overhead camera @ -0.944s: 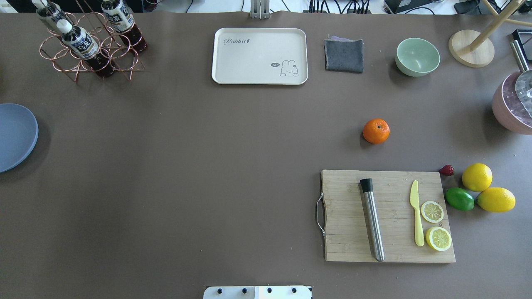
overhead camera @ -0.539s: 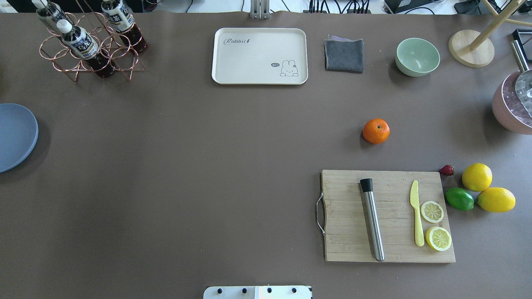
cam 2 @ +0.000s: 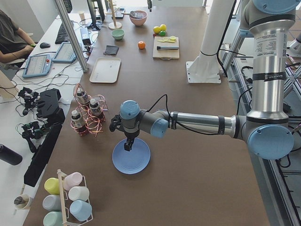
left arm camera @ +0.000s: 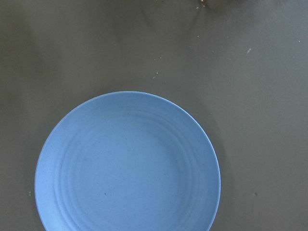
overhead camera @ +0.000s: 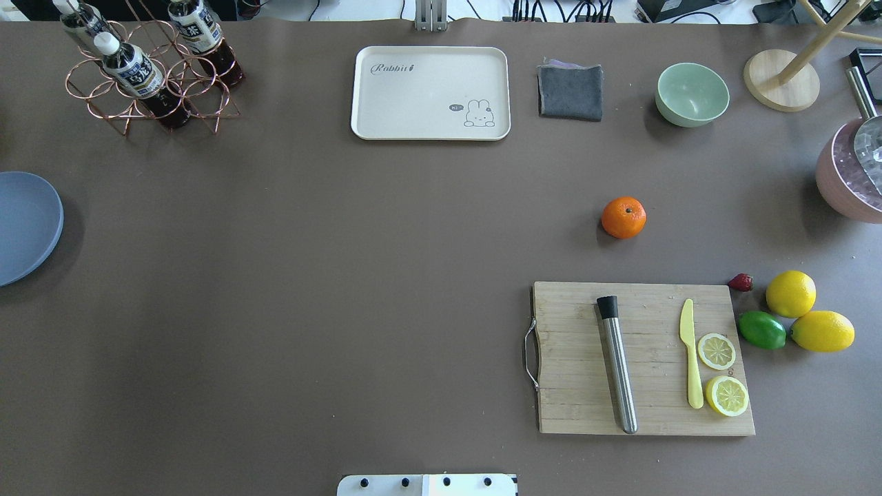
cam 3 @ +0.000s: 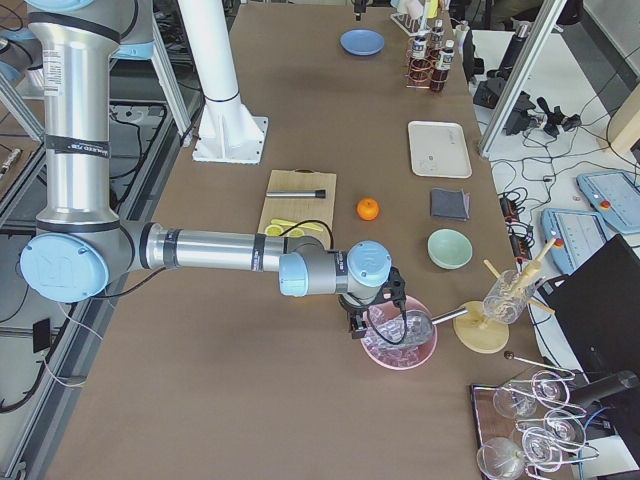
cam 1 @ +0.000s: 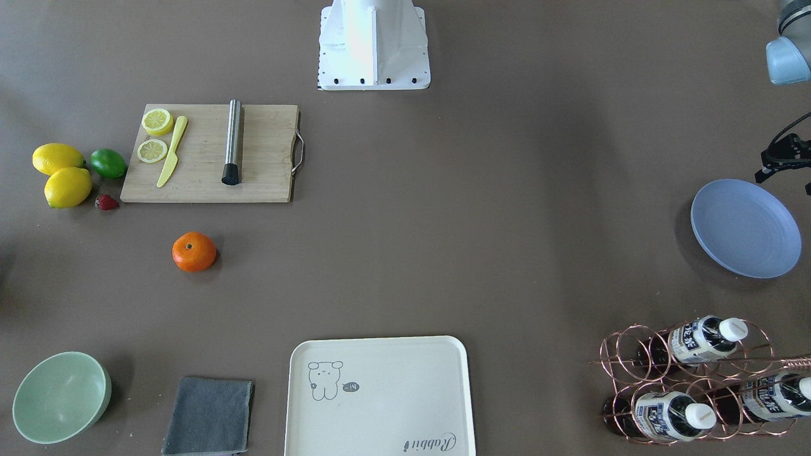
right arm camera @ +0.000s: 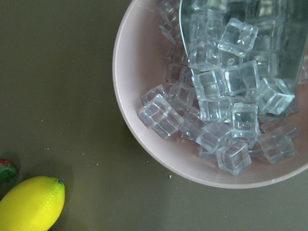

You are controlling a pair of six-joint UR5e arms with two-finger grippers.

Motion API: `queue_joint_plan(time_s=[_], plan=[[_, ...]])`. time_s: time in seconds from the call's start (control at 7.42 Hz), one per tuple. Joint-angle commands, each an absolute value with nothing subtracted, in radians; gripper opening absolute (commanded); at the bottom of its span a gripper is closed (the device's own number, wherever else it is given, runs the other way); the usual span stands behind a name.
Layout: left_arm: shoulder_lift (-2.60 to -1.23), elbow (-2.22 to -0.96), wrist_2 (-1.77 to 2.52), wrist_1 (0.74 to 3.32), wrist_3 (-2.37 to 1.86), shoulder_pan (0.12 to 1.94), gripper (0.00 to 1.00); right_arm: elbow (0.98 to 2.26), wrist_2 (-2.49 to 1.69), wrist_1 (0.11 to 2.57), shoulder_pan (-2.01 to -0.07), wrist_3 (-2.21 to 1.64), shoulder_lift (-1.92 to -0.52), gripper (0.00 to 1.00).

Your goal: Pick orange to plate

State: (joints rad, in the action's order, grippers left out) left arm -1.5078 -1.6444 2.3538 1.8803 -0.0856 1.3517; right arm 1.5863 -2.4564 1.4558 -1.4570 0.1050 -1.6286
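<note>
Nothing has been picked up yet. The small round bright-orange mandarin [overhead camera: 623, 218] sits alone on the bare brown table on the robot's right half, just beyond the bamboo cutting board [overhead camera: 644, 358] and touched by nothing. The round, shallow periwinkle-blue plate [cam 1: 744, 228] lies well apart from it at the far left end of the table, with nothing on it. The left gripper [cam 2: 128, 143] hangs above that plate, and its wrist camera looks straight down onto the blue rings. The right gripper [cam 3: 372, 318] hovers over the pink bowl of clear ice cubes [right arm camera: 126, 110] near the right end. Both grippers' fingers are spread wide open. So I'd say the task is at its very first step, the left gripper's reach for the plate. The right arm looks the better placed for the fruit: it would have to swing off the ice bowl, come down over the orange with its fingers parted to either side of it, and close gently — the round fruit could roll away if nudged. After that comes the carry to the plate.
</note>
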Motion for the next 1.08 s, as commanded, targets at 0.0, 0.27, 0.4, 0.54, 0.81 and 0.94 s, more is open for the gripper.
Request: queue_joint_plan(time_s=[0.0, 0.27, 0.4, 0.54, 0.81, 0.94], plan=[[-1.520, -1.551, 2.359, 1.890, -0.032, 1.359, 0.98, 1.588, -2.468, 1.457, -1.437, 0.101, -1.621, 1.00], [-1.558, -1.363, 2.359, 2.043, -0.032, 1.359, 0.97, 1.592, -2.493, 1.456, -1.425, 0.075, -1.617, 1.00], [-1.615, -1.209, 2.359, 2.175, -0.040, 1.359, 0.97, 1.591, -2.491, 1.456, -1.422, 0.075, -1.615, 1.00], [-1.644, -1.150, 2.359, 2.187, -0.040, 1.358, 0.97, 1.594, -2.493, 1.456, -1.419, 0.075, -1.615, 1.00], [-1.670, -1.097, 2.359, 2.189, -0.066, 1.361, 0.97, 1.598, -2.493, 1.456, -1.417, 0.075, -1.614, 1.00], [-1.675, -1.089, 2.359, 2.189, -0.090, 1.359, 0.97, 1.598, -2.493, 1.456, -1.417, 0.075, -1.614, 1.00]])
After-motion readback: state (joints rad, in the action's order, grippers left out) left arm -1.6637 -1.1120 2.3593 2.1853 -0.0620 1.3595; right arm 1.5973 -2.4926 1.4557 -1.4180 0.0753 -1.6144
